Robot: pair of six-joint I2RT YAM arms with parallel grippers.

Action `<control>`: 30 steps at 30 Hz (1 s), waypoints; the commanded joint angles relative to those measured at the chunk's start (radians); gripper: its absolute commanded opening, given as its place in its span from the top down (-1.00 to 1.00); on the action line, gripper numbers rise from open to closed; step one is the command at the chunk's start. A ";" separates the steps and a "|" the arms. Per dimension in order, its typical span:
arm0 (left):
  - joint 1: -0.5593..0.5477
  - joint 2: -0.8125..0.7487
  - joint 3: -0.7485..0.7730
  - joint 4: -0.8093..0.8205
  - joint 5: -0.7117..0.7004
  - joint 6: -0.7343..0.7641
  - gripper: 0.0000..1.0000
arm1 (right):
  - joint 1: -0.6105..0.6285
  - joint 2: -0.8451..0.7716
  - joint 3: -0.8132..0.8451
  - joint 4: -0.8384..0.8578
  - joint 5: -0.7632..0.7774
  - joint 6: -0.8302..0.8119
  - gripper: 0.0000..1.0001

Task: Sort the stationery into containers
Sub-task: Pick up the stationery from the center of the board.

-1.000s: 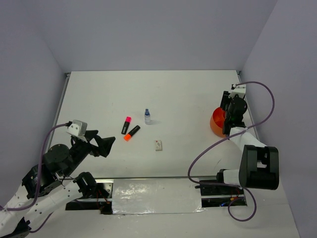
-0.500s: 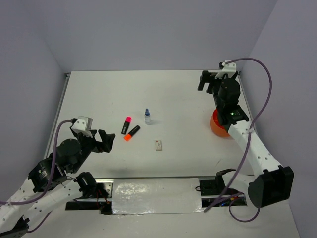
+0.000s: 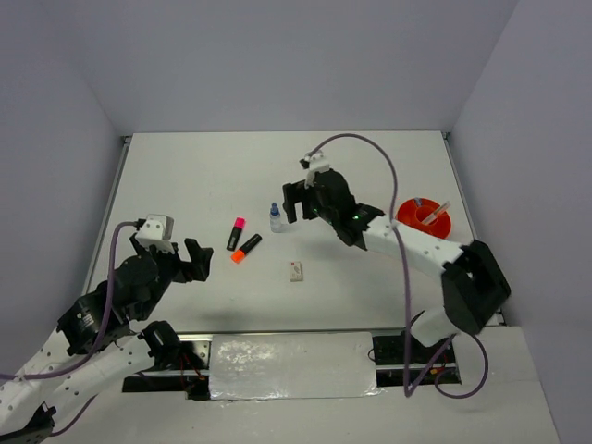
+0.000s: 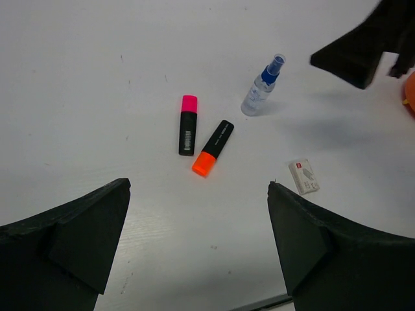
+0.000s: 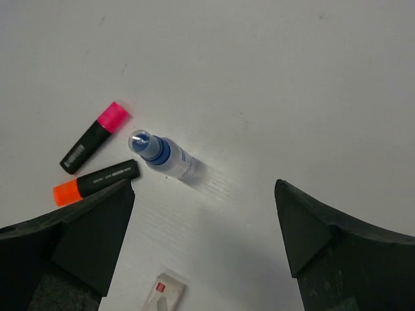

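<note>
One upright bottle (image 5: 162,155) sits at 11 o'clock of my right claw (image 5: 204,246), which is spread wide and empty. I'd centre over it first, then drop and pinch mid-body.

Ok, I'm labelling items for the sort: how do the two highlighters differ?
The pink-capped highlighter points its cap toward the far side of the table; the orange-capped highlighter toward the near side. In the left wrist view the pink-capped one runs nearly straight up the picture, the orange-capped one slants. The pink-capped one bears a pale label patch, the orange-capped one only fine print. Both have black bodies and lie flat, close together.
</note>
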 commanded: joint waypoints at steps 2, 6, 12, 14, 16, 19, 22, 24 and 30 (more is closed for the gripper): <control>0.006 0.038 0.016 0.047 0.035 0.021 -0.99 | 0.033 0.203 0.179 0.044 0.027 0.008 -0.84; 0.006 0.061 0.016 0.049 0.053 0.029 -0.99 | 0.051 0.325 0.302 0.007 0.015 -0.004 -0.71; 0.008 0.054 0.013 0.060 0.076 0.040 -0.99 | 0.071 0.356 0.321 0.039 -0.026 0.014 -0.67; 0.008 0.048 0.013 0.061 0.079 0.043 -0.99 | 0.082 0.357 0.321 0.039 -0.012 -0.004 -0.64; 0.008 0.043 0.011 0.063 0.081 0.043 -0.99 | 0.083 0.365 0.330 0.030 -0.015 -0.007 -0.52; 0.008 0.035 0.011 0.064 0.083 0.044 -0.99 | 0.091 0.391 0.350 -0.013 -0.009 -0.006 -0.42; 0.008 0.023 0.010 0.064 0.081 0.043 -0.99 | 0.111 0.374 0.302 0.022 0.007 -0.007 -0.43; 0.008 0.020 0.008 0.067 0.084 0.046 -0.99 | 0.120 0.379 0.292 0.035 0.009 -0.007 -0.40; 0.008 0.023 0.010 0.066 0.092 0.048 -0.99 | 0.122 0.435 0.313 0.021 0.053 -0.001 -0.12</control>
